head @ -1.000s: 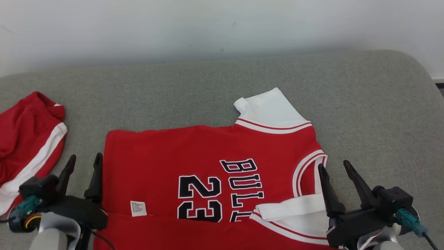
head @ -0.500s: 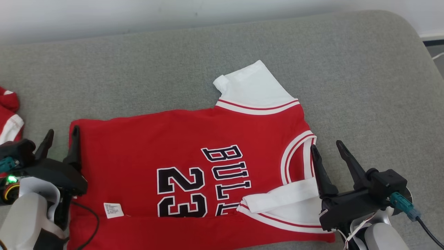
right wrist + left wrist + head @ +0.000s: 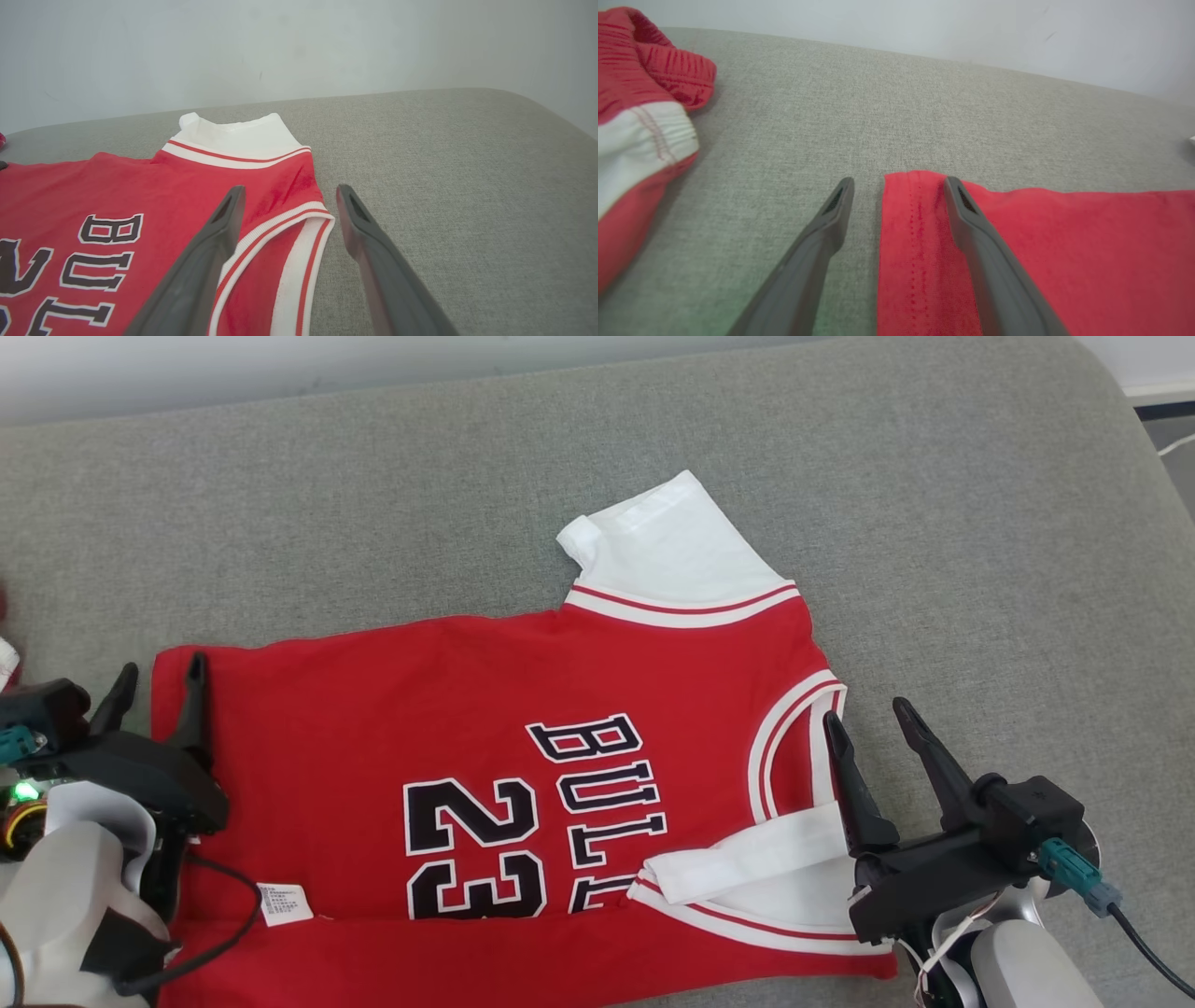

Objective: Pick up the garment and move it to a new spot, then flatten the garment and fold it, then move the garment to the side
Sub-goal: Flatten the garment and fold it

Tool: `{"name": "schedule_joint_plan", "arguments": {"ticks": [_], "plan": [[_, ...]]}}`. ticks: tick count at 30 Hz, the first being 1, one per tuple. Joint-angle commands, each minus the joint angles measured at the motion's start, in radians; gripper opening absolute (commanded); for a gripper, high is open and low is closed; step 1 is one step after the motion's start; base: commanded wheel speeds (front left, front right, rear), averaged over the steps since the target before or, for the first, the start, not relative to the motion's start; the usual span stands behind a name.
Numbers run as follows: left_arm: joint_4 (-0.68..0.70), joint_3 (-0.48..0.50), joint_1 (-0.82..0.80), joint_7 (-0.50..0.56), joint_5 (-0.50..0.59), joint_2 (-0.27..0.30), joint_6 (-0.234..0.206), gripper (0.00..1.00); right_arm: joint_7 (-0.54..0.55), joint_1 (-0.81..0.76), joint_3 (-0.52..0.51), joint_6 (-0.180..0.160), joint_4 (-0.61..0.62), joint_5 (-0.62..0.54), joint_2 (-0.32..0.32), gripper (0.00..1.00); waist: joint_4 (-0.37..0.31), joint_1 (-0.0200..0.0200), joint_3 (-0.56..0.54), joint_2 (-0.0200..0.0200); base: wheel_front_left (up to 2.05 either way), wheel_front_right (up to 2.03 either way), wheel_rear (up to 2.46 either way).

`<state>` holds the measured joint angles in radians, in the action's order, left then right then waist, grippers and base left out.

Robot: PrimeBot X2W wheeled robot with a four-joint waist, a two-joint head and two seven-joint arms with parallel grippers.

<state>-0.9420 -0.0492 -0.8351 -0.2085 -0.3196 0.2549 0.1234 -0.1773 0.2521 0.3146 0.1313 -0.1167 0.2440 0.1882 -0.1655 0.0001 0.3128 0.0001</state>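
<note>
While gaping empty, left gripper (image 3: 161, 665) and right gripper (image 3: 866, 709) straddle jersey (image 3: 420, 709) edges.

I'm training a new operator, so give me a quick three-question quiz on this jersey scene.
1. True or false: the left gripper and right gripper are both shut.
2. Which number does the jersey show? A 32, B 23, C 45.
3. Which gripper is at the hem?
Key: 1 false, both are open; 2 B; 3 left.
</note>
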Motion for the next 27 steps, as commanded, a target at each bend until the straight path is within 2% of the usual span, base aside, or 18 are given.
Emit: {"name": "schedule_joint_plan", "arguments": {"ticks": [1, 7, 8, 9, 10, 11, 19, 27], "plan": [[-0.011, -0.003, -0.012, -0.006, -0.006, 0.009, 0.005, 1.0, -0.005, 0.008, 0.003, -0.001, -0.002, -0.009, 0.0, 1.0, -0.004, -0.0001, 0.003, -0.0001, 0.0, 0.0, 0.0], [-0.085, -0.025, -0.045, 0.001, -0.017, 0.009, 0.004, 1.0, -0.004, 0.016, 0.008, -0.001, -0.004, -0.01, -0.003, 1.0, -0.016, -0.0001, 0.007, -0.0001, 0.0, 0.0, 0.0], [-0.097, -0.031, -0.049, 0.004, -0.015, 0.008, 0.004, 0.91, -0.004, 0.016, 0.008, -0.001, -0.004, -0.011, -0.003, 1.0, -0.017, -0.0001, 0.007, -0.0001, 0.0, 0.0, 0.0], [-0.106, -0.034, -0.054, 0.001, -0.017, 0.01, 0.005, 0.44, -0.004, 0.016, 0.007, -0.001, -0.004, -0.011, -0.003, 1.0, -0.019, -0.0001, 0.008, -0.0001, 0.0, 0.0, 0.0], [-0.114, -0.036, -0.058, -0.002, -0.021, 0.012, 0.005, 0.29, -0.004, 0.017, 0.005, -0.001, -0.003, -0.012, -0.002, 1.0, -0.02, -0.0001, 0.009, -0.0001, 0.0, 0.0, 0.0], [-0.122, -0.039, -0.061, -0.005, -0.024, 0.012, 0.005, 0.0, -0.004, 0.017, 0.004, -0.001, -0.002, -0.013, -0.002, 1.0, -0.02, -0.0001, 0.009, -0.0001, 0.0, 0.0, 0.0], [-0.077, -0.06, -0.049, -0.049, -0.023, 0.008, 0.005, 0.0, 0.006, 0.035, -0.009, -0.001, 0.006, 0.004, 0.007, 1.0, 0.007, -0.0001, -0.012, -0.0001, 0.0, 0.0, 0.0], [0.112, -0.059, 0.042, -0.058, -0.022, -0.001, 0.006, 0.0, 0.103, 0.167, -0.036, -0.001, -0.042, 0.064, 0.031, 1.0, 0.057, -0.0001, -0.012, -0.0001, 0.0, 0.0, 0.0]]}}
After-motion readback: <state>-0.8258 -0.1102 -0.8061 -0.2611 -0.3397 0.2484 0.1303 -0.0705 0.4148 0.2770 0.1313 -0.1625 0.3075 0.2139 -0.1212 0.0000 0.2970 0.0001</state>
